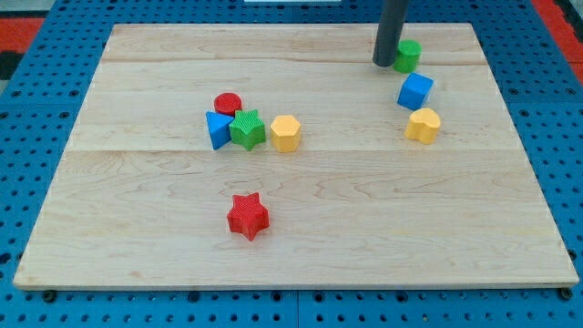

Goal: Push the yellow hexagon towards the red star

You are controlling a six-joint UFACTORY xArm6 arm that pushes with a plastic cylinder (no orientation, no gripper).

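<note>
Tip (383, 64) of my rod sits at view's top right, touching or just beside green cylinder (407, 56); no jaws on this rig, nothing held. Yellow hexagon (285, 133) lies near board centre, touching green star (247, 128), w/ blue triangle (217, 129) & red cylinder (228, 103) in same cluster. Red star (248, 216) stands apart, below & slightly left. Risks: 1) an off-centre push slides hexagon past star; 2) approach from upper right may drag green star along; 3) leaving may nudge green cylinder, blue cube (414, 90) or yellow heart (423, 125)
</note>
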